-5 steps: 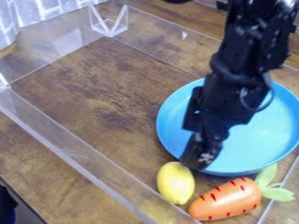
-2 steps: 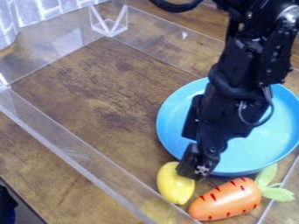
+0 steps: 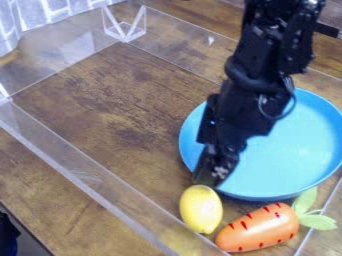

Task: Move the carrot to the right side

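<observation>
The orange toy carrot (image 3: 257,227) lies on the wooden table near the front edge, its pale green leaves (image 3: 311,212) pointing right. A yellow lemon toy (image 3: 201,208) sits just left of it. My black gripper (image 3: 215,167) hangs above the left rim of the blue plate (image 3: 301,150), up and left of the carrot and just above the lemon. Its jaws stand open with nothing between them.
Clear acrylic walls (image 3: 80,175) fence the wooden work area on the left and front. A small clear acrylic piece (image 3: 126,22) stands at the back left. The arm (image 3: 274,50) reaches in from the upper right over the plate.
The gripper dipped toward the lemon, then shifted left and up along the plate's rim. Carrot and lemon have not moved.
</observation>
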{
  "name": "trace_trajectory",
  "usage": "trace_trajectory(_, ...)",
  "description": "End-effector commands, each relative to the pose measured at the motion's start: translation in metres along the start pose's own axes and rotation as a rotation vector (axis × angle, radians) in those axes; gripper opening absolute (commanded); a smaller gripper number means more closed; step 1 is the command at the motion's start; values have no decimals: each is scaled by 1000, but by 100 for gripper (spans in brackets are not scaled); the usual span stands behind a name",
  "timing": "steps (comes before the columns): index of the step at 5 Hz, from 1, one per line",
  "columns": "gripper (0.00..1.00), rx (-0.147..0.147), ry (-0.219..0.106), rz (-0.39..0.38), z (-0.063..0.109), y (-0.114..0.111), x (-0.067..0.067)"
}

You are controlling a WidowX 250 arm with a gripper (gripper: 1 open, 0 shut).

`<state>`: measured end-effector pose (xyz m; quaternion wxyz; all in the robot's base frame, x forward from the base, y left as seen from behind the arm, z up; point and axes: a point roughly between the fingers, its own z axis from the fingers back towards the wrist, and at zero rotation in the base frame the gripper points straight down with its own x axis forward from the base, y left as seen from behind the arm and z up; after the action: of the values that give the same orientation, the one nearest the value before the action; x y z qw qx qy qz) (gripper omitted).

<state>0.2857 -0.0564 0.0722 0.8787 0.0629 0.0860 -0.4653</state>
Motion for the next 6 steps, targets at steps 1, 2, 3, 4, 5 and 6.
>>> trace_trajectory(1, 100, 58, -79, -27, 12, 2, 8)
trace_trajectory(2, 100, 59, -97, -56, -3, -4, 18)
trace_trajectory(3, 100, 57, -101, -71, -19, -8, 22)
trace_trajectory(4, 100, 54, -85, -63, -20, -7, 22)
trace_trajectory(5, 100, 50, -77, -52, -23, -4, 21)
trace_trajectory(6, 100, 52, -70, -76, -24, 0, 23)
